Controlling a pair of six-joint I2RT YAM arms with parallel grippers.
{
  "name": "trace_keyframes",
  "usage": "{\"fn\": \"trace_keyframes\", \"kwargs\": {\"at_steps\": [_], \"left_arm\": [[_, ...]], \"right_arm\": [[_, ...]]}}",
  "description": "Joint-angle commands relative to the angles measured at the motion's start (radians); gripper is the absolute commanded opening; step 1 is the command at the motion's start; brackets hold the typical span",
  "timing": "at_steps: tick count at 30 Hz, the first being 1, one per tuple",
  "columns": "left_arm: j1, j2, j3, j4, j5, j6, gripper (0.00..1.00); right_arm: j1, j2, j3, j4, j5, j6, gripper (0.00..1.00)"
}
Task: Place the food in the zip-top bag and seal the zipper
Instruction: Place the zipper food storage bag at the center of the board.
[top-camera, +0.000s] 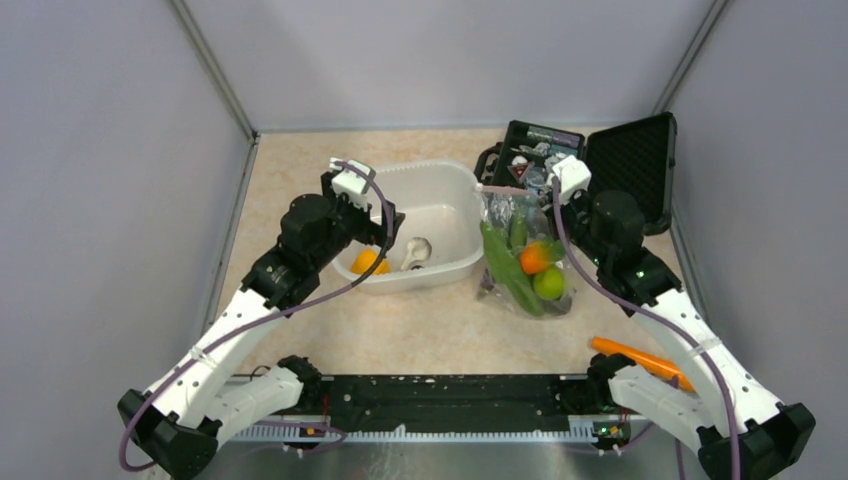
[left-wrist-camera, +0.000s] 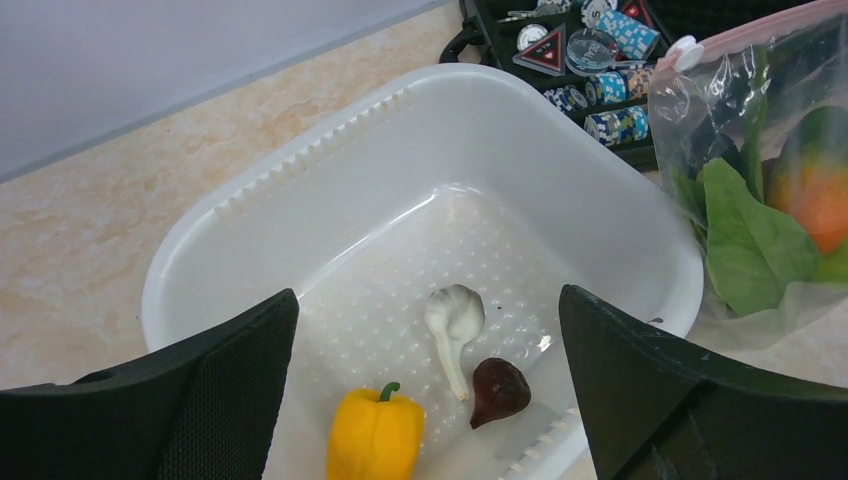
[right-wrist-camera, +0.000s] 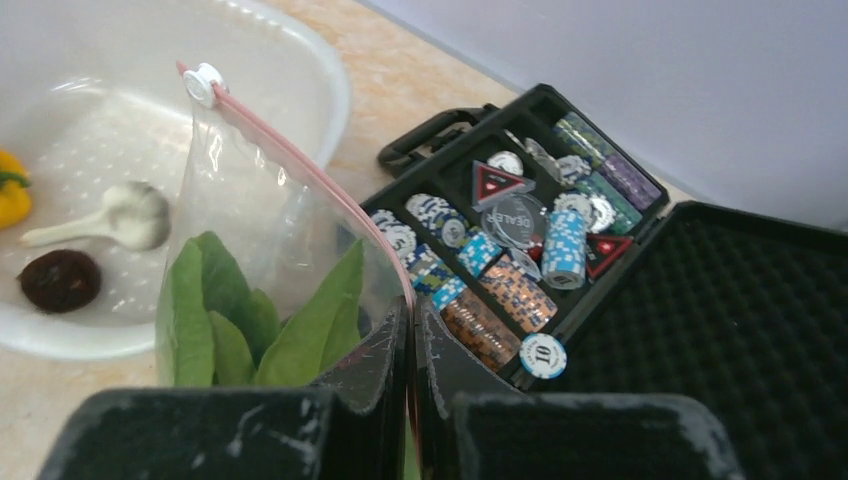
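— Left wrist view: what sits nearest?
— The left tool (left-wrist-camera: 428, 300), fingers spread wide with nothing between them, above the white tub (left-wrist-camera: 250, 200). Inside lie 3 pieces of food: a yellow pepper (left-wrist-camera: 375, 435) closest, a dark piece (left-wrist-camera: 498, 390) just beside it, then a whitish garlic (left-wrist-camera: 452, 315).
— And the right side?
— The right tool (right-wrist-camera: 412, 315) is pressed together, pinching the mouth edge of the zip-top bag (right-wrist-camera: 250, 220) at its pink zipper (right-wrist-camera: 300, 165). Green leaves (right-wrist-camera: 200, 310) stand inside just past the fingers, and the strip runs on to a white slider (right-wrist-camera: 203, 82) near the tub's rim.
— From above?
— An orange carrot (top-camera: 640, 358) lies on the surface (top-camera: 430, 330) by the right arm's base. Beyond it, the bag stands just right of the tub, holding an orange fruit (top-camera: 533, 258) and a green fruit (top-camera: 549, 284). Farthest back is an open black case (top-camera: 630, 160) of chips (right-wrist-camera: 560, 240).
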Motion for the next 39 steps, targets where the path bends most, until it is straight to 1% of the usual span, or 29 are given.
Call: {"fn": "trace_keyframes", "kwargs": {"at_steps": [1,3,4,5,8,11,12,15,17,19,20,22,24,25,27,31,34,37,39], "left_arm": [[0.003,0.002,-0.002,0.054,0.004,-0.028,0.99],[0.004,-0.002,-0.006,0.054,0.007,-0.031,0.99],[0.003,-0.004,-0.008,0.055,0.007,-0.031,0.99],[0.004,-0.003,-0.010,0.055,0.007,-0.033,0.99],[0.003,0.002,-0.013,0.060,0.012,-0.036,0.99],[0.003,0.014,-0.011,0.067,0.012,-0.042,0.99],[0.003,0.018,-0.010,0.067,0.036,-0.045,0.99],[0.004,0.020,-0.009,0.070,0.051,-0.047,0.99],[0.003,0.020,-0.011,0.070,0.045,-0.047,0.99],[0.005,0.020,-0.011,0.067,0.039,-0.046,0.99],[0.004,0.019,-0.012,0.067,0.035,-0.046,0.99],[0.003,0.014,-0.014,0.067,0.027,-0.049,0.99],[0.003,0.010,-0.015,0.068,0.026,-0.055,0.99],[0.004,0.009,-0.015,0.069,-0.007,-0.058,0.99],[0.004,0.010,-0.016,0.070,-0.039,-0.069,0.99],[0.012,0.012,-0.010,0.065,-0.148,-0.120,0.99],[0.043,0.003,-0.012,0.063,-0.242,-0.185,0.99],[0.098,-0.026,-0.027,0.060,-0.292,-0.255,0.99],[0.143,-0.049,-0.046,0.061,-0.293,-0.295,0.99]], "right_arm": [[-0.001,-0.007,-0.024,0.116,0.187,0.059,0.00],[-0.002,-0.007,-0.039,0.136,0.255,0.066,0.00],[-0.002,-0.005,-0.040,0.134,0.266,0.072,0.00],[-0.002,-0.004,-0.043,0.130,0.249,0.072,0.00],[-0.002,0.007,-0.044,0.108,0.130,0.058,0.03],[-0.001,0.023,-0.038,0.097,0.121,0.081,0.09],[-0.002,0.027,-0.033,0.089,0.119,0.079,0.10],[-0.002,0.042,-0.005,0.042,0.100,0.076,0.08],[-0.002,0.062,0.023,-0.003,0.087,0.069,0.14],[-0.002,0.083,0.050,-0.036,0.134,0.081,0.16],[-0.002,0.086,0.057,-0.038,0.164,0.090,0.20],[-0.001,0.066,0.051,-0.027,0.158,0.086,0.24],[-0.001,0.037,0.045,-0.004,0.146,0.101,0.37],[-0.001,0.020,0.038,0.012,0.146,0.111,0.43],[-0.002,-0.017,0.016,0.047,0.143,0.126,0.51],[-0.002,-0.104,-0.044,0.155,0.201,0.171,0.57],[-0.003,-0.159,-0.089,0.224,0.243,0.215,0.63],[-0.026,-0.155,-0.075,0.197,0.302,0.287,0.65],[-0.081,-0.123,-0.033,0.121,0.287,0.338,0.65]]}}
